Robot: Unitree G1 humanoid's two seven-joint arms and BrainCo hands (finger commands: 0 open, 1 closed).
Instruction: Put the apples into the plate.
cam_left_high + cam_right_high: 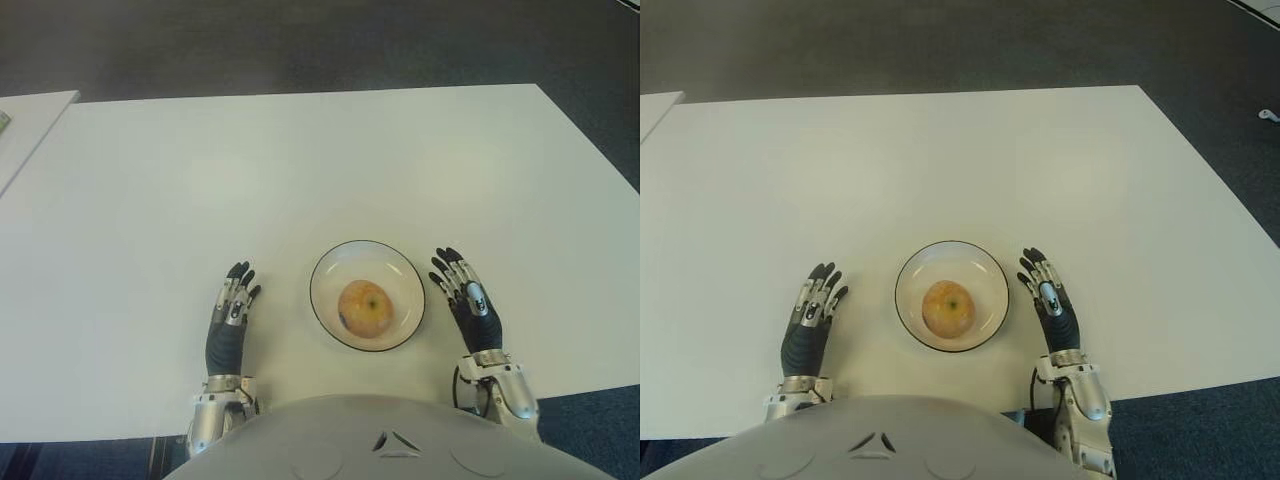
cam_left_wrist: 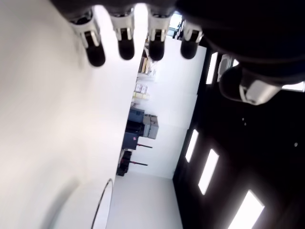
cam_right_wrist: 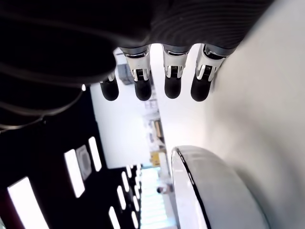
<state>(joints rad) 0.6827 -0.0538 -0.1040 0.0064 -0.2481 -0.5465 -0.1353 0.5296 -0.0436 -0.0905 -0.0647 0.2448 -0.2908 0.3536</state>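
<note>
I see the white table (image 1: 300, 160) filling most of the view. Near its front edge sits the plate (image 1: 330, 265), with the apple (image 1: 364, 308) inside it. My left hand (image 1: 230, 318) shows left of the plate, my right hand (image 1: 468, 300) just right of it, both with fingers extended and empty.

White table (image 1: 300, 160): carries one round plate (image 1: 330, 268), white w/ dark rim, near the front edge, approx. centred. Second white table (image 1: 30, 115) at far left, sep. by narrow gap.
</note>
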